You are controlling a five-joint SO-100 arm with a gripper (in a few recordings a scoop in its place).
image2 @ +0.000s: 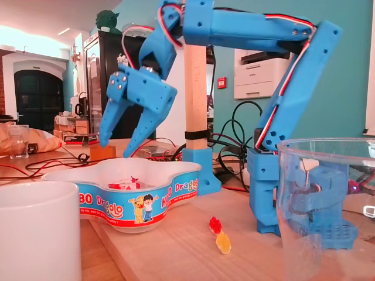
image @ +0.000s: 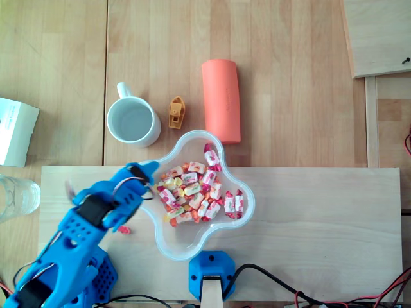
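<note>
1. Two vessels are crowding the front of the fixed view: a white mug (image2: 38,231), blurred and running off the lower edge, and a clear glass (image2: 325,205), also cut off, which is warping the arm's base behind it.
2. Just past them, two gummy sweets (image2: 220,235), one red and one yellow, are lying end to end on the wooden board (image2: 176,252).
3. Next, a lobed plastic bowl (image2: 158,205) is sitting on that board. Its printed wall is hiding nearly all of the wrapped sweets (image2: 124,185). From overhead they are lying heaped in the bowl's middle (image: 192,192).
4. Above the bowl's left rim in the overhead view, the blue gripper (image2: 117,146) is hanging with its fingers spread and pinching nothing. Its tips are pointing down, clear of the bowl. I cannot tell whether they are over the rim or just inside it.
5. Farther off, in the overhead view, a small orange boat (image: 176,111) is lying between the mug and an orange roll (image: 221,99).
</note>
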